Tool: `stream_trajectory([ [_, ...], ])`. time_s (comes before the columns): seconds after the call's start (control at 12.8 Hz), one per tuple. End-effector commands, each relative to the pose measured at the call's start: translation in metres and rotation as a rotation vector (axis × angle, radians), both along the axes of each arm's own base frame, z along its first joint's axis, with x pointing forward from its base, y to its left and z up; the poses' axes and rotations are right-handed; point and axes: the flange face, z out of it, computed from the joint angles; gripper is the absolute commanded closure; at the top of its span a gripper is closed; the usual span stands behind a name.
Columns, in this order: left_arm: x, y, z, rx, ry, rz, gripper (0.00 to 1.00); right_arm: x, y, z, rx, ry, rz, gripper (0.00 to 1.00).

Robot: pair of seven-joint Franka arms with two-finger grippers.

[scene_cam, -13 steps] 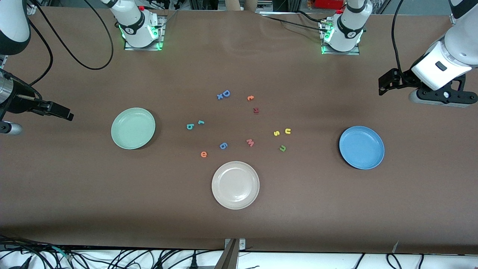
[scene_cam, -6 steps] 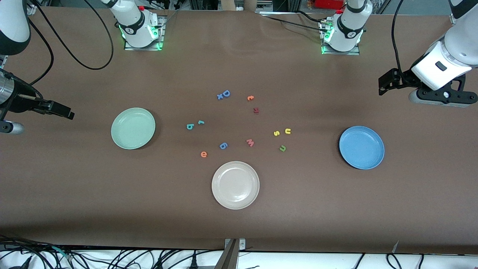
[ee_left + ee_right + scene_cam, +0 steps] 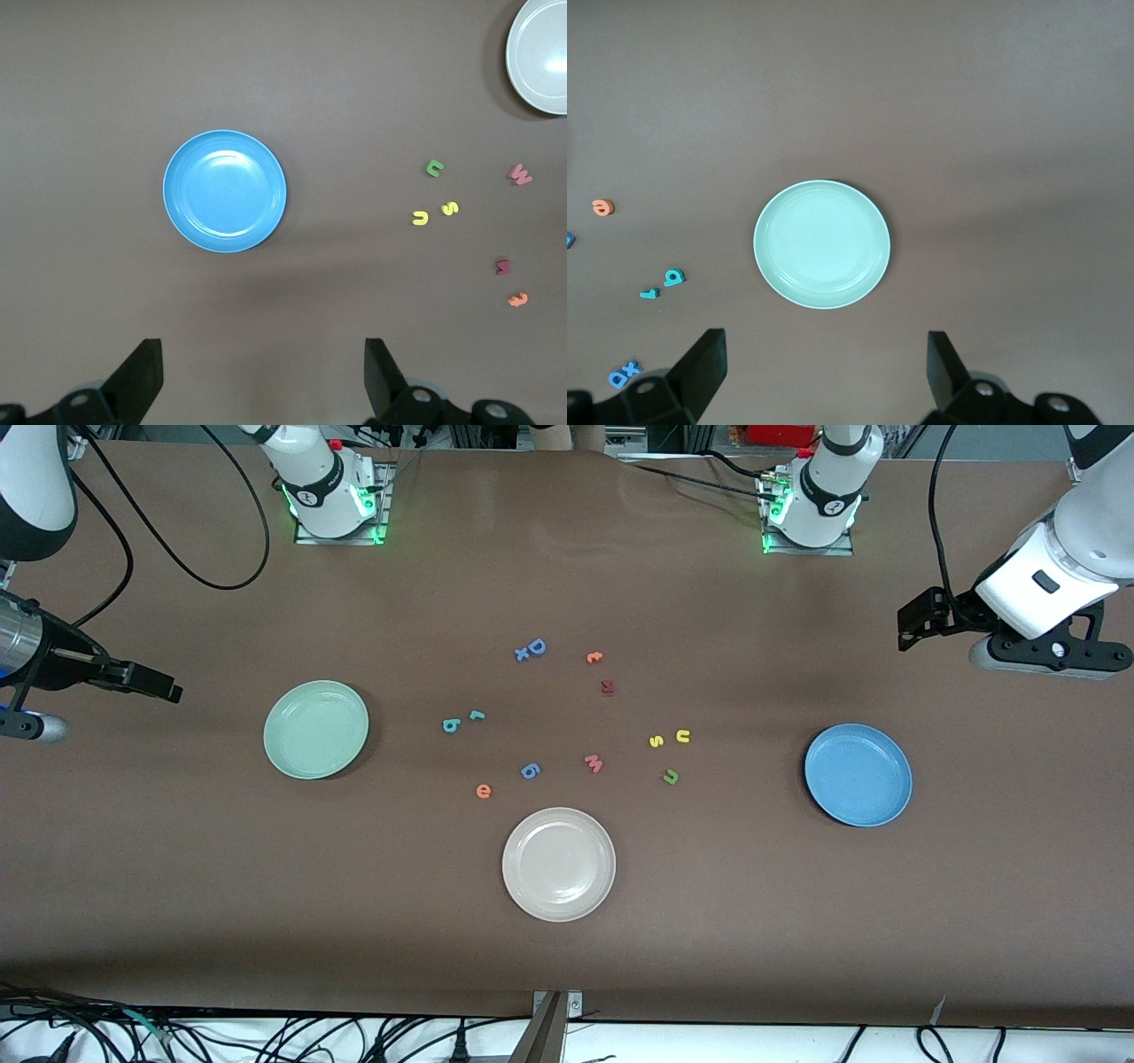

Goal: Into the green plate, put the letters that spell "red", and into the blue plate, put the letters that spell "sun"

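Observation:
The green plate (image 3: 315,729) lies toward the right arm's end, the blue plate (image 3: 858,774) toward the left arm's end. Between them lie the teal "b" (image 3: 451,725), teal "r" (image 3: 477,715), orange "e" (image 3: 483,791), yellow "s" (image 3: 656,741), yellow "u" (image 3: 683,736) and olive "n" (image 3: 671,777). My left gripper (image 3: 263,372) hangs open and empty above bare table beside the blue plate (image 3: 225,190). My right gripper (image 3: 824,367) hangs open and empty above bare table beside the green plate (image 3: 822,244).
A cream-white plate (image 3: 558,864) sits nearer the front camera than the letters. Other letters lie among them: a blue "6" (image 3: 530,771), pink "w" (image 3: 594,763), blue "D" (image 3: 536,646), an orange one (image 3: 594,657) and a dark red one (image 3: 607,686).
The right arm's hand has shifted slightly toward the green plate. The left arm, the plates and the letters have not moved.

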Motion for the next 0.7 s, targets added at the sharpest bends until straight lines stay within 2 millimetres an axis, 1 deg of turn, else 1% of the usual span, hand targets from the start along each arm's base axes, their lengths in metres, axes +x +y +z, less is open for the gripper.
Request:
stream_trajectory([
  [0.0, -0.0044, -0.001, 0.0021, -0.028, 0.007, 0.01, 0.0, -0.0048, -0.0005, 0.0023, 0.001, 0.001, -0.011, 0.0],
  [0.23, -0.0045, -0.0018, 0.0021, -0.028, 0.007, 0.008, 0.0, -0.0047, -0.001, 0.0023, -0.038, 0.001, 0.001, 0.0],
  [0.62, -0.0047, -0.0018, 0.002, -0.028, 0.009, 0.008, 0.0, -0.0048, -0.0012, 0.001, -0.04, 0.002, 0.001, 0.0],
])
